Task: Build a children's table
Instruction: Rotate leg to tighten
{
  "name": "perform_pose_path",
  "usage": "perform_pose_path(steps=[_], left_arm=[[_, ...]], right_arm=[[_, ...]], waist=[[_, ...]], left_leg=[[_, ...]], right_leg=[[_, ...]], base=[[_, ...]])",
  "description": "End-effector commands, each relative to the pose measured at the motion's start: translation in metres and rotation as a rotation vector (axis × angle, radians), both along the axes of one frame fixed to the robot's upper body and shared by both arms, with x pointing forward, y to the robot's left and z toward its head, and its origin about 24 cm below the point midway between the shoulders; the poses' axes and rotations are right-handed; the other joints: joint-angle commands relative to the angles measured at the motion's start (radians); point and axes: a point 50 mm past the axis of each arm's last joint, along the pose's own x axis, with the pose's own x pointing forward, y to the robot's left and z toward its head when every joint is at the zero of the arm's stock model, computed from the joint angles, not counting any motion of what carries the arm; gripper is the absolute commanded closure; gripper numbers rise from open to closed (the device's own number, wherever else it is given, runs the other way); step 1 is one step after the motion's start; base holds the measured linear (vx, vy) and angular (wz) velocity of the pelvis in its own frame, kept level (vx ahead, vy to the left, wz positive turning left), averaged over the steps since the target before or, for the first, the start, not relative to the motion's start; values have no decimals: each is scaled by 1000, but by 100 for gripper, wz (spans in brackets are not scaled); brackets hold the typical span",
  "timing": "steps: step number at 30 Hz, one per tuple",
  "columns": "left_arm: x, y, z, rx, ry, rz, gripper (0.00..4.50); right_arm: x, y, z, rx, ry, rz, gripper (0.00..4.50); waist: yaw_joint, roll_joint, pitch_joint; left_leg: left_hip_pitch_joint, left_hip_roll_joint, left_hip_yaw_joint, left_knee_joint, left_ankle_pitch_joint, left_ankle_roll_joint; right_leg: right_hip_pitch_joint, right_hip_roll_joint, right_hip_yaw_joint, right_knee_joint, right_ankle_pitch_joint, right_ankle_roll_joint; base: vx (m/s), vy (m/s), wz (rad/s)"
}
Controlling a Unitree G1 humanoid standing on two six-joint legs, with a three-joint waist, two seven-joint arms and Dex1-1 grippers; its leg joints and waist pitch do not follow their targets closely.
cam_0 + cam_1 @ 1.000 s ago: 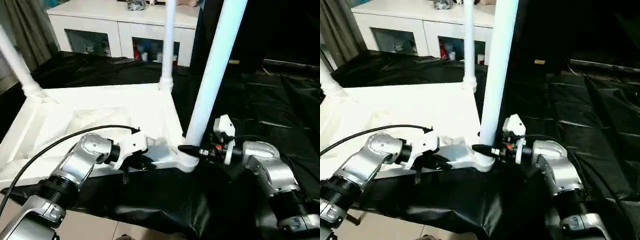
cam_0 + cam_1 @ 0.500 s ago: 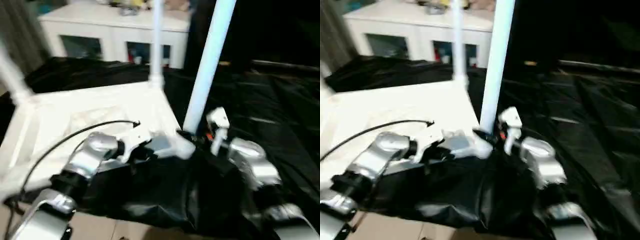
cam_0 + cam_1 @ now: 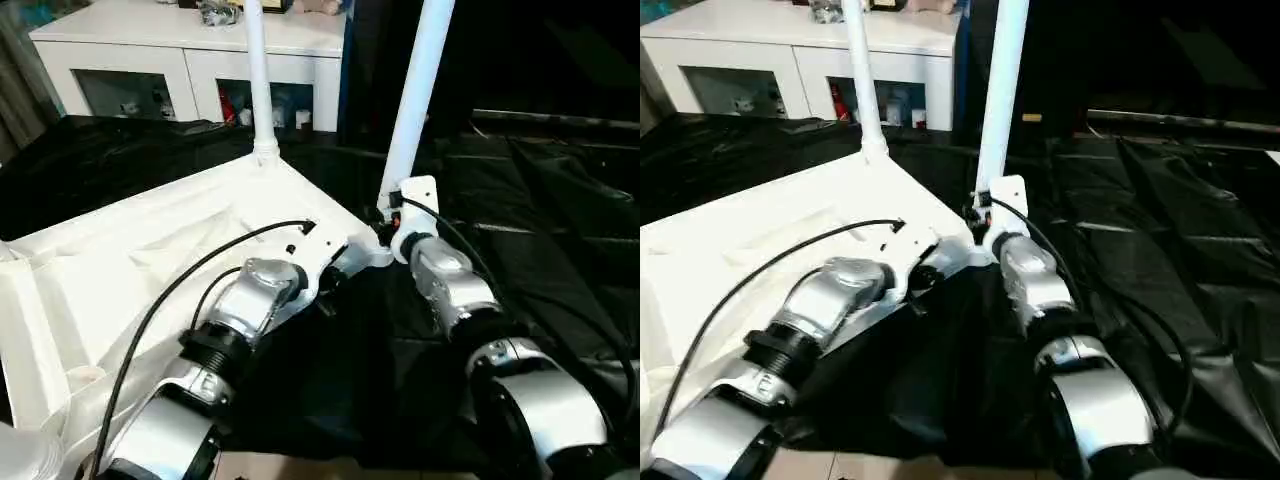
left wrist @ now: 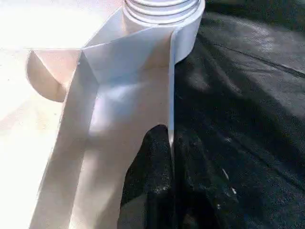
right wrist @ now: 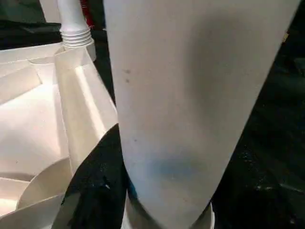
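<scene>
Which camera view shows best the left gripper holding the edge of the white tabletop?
The left wrist view: the left gripper is shut on the tabletop rim, one black finger each side. In both eye views the wrist hides that grip.

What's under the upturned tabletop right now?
The tabletop lies upside down on the black cloth, which spreads out past its near edge and right side. What lies beneath the cloth, and whether anything sits directly under the tabletop, is covered.

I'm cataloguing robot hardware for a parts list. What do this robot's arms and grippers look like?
Both forearms are silver metal with black ribbed joint collars. A black cable loops over the left arm, another over the right arm. White wrist housings; the left gripper's fingers are black.
</scene>
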Motion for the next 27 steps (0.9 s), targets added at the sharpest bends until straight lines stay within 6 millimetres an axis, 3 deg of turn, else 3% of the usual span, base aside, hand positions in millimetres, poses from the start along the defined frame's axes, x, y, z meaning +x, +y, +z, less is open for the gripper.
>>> perform_pose_path(steps=[1,9,16,19,24,27], left_arm=[[9,-17,31,-51,-127,4,450],[11,-7,29,-37,-131,20,450],[11,-6,28,-38,-130,20,450],[11,-5,28,-38,-130,21,450],[11,-3,28,-40,-131,24,450],[12,-2,29,-39,-132,25,450]], right_arm=[[-31,24,-55,-19,251,78,261],[-31,28,-55,47,264,91,261],[-30,30,-52,21,248,131,261],[-28,30,-49,34,237,130,191],[-21,31,-35,103,183,162,149],[-15,30,-24,131,142,172,130]], waist=[[5,-9,-54],[2,-6,-49],[-1,-9,-47],[-1,-8,-47],[-8,-9,-48],[-8,-9,-47]], left_leg=[[15,57,-31,-76,-300,17],[20,58,-37,-84,-383,-13],[20,58,-37,-85,-402,-16],[21,59,-38,-86,-405,-16],[12,59,-41,-87,-403,-12],[14,59,-38,-86,-390,-2]], right_leg=[[22,-81,50,-93,-307,-191],[14,-80,49,-102,-393,-163],[10,-81,50,-108,-433,-153],[9,-82,50,-109,-439,-149],[14,-83,49,-109,-439,-148],[10,-84,51,-110,-429,-158]], base=[[0,0,0],[0,0,0],[0,0,0],[0,0,0],[0,0,0],[0,0,0]])
